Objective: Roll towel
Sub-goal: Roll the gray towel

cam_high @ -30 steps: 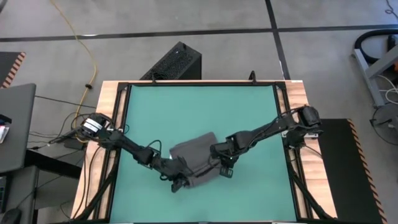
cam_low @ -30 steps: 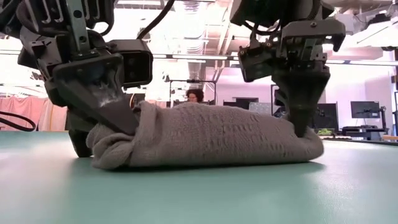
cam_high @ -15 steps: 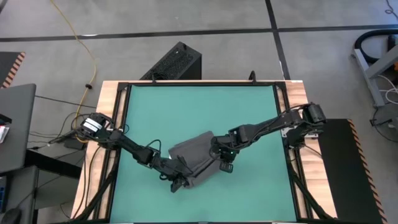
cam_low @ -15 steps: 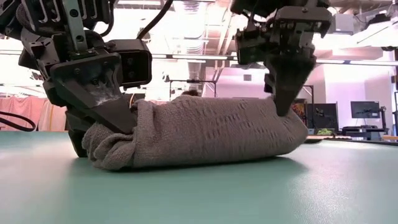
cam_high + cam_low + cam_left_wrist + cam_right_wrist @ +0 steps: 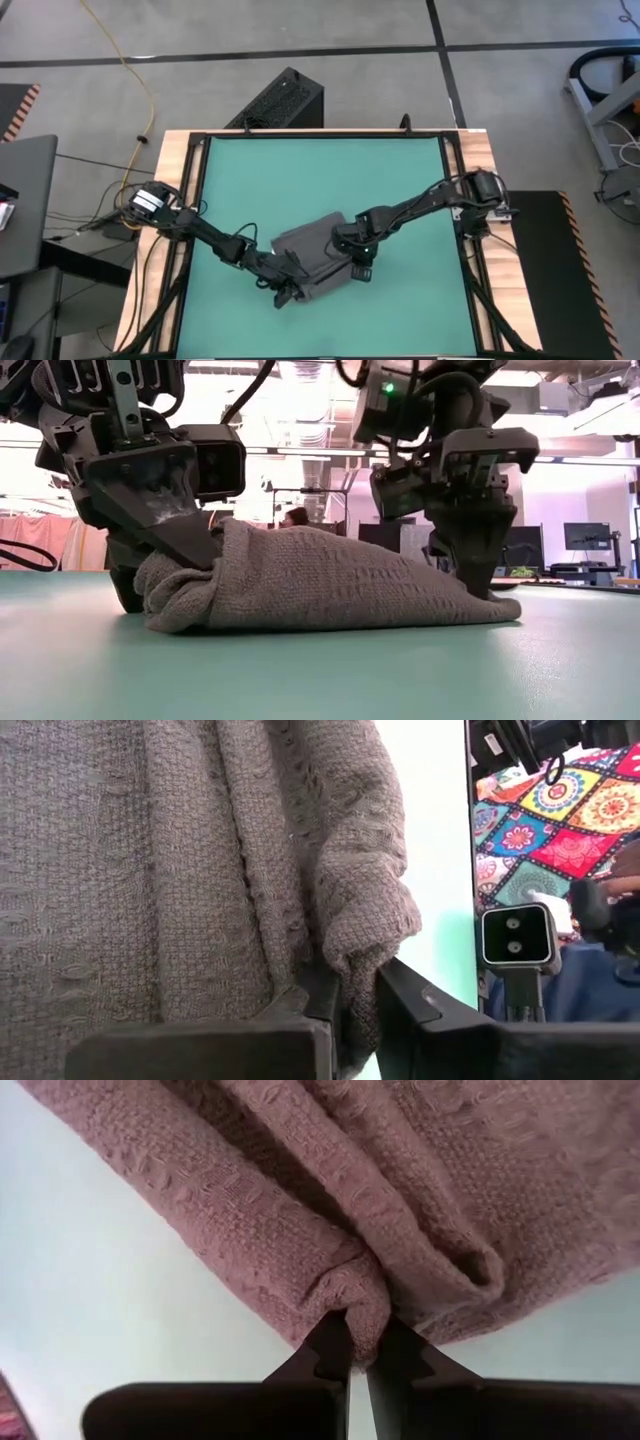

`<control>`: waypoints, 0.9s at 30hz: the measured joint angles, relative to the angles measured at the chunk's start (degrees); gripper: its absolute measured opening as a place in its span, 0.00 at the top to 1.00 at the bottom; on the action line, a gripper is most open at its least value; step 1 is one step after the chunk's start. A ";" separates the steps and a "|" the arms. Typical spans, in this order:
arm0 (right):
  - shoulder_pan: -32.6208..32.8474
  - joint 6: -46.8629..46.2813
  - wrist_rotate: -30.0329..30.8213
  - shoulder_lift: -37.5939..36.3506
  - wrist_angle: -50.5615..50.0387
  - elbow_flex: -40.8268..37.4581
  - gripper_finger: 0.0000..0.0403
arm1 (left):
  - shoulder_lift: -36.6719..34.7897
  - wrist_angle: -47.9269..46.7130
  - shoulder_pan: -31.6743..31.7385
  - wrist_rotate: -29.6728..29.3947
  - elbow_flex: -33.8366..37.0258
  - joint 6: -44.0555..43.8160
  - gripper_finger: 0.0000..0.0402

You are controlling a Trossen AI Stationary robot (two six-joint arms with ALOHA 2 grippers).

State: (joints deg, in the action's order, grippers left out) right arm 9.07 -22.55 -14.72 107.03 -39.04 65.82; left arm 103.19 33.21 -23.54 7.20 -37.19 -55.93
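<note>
The grey towel (image 5: 318, 250) lies bunched in a loose roll on the green mat (image 5: 300, 180), near its middle front. In the low view the towel (image 5: 320, 585) is thick at its left end and tapers flat to the mat at its right end. My left gripper (image 5: 290, 290) is shut on the towel's left near end, and my right gripper (image 5: 355, 262) is shut on its right end. Both wrist views are filled with folds of the towel (image 5: 150, 870) (image 5: 350, 1200). My left gripper pinches a rolled fold at the towel's left end (image 5: 362, 960) between its two fingers, coming in slanting down from the table's left. That end sits bunched against the fingers (image 5: 190, 545) with its underside on the mat. My right gripper pinches a folded edge at the towel's right end (image 5: 355, 1295) between its two fingertips, several layers thick. The fingers (image 5: 478, 565) point steeply down from above. This end lies low on the mat.
A black box (image 5: 280, 100) stands beyond the table's far edge. The wooden frame (image 5: 185, 200) borders the mat. Bare mat stretches toward the far side and both sides of the towel. A person's head (image 5: 297, 517) shows in the room behind.
My right gripper rose with the towel's right end, shifted a little toward the table's left, then came back down. The right end, lifted half a second ago, now lies flat on the mat again. The left end has stayed where it was.
</note>
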 joint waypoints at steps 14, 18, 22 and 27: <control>-1.34 1.62 -2.31 0.84 5.30 -0.21 0.90 | -11.12 -15.03 -4.12 4.60 0.07 8.91 0.65; -1.63 1.62 -2.19 0.84 5.94 -0.22 0.90 | -15.17 -15.37 -5.87 4.46 0.08 10.39 0.60; -1.61 1.92 -2.14 0.89 6.35 -0.26 0.90 | -19.53 -13.11 -9.76 -8.63 -2.66 22.12 0.63; -1.61 2.10 -2.12 0.91 6.62 -0.27 0.90 | -17.65 -14.91 -12.14 -20.34 -8.10 43.41 0.70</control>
State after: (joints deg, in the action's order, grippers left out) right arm 7.46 -20.45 -16.84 107.94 -32.42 65.56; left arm 85.54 18.30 -35.68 -13.14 -45.29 -12.52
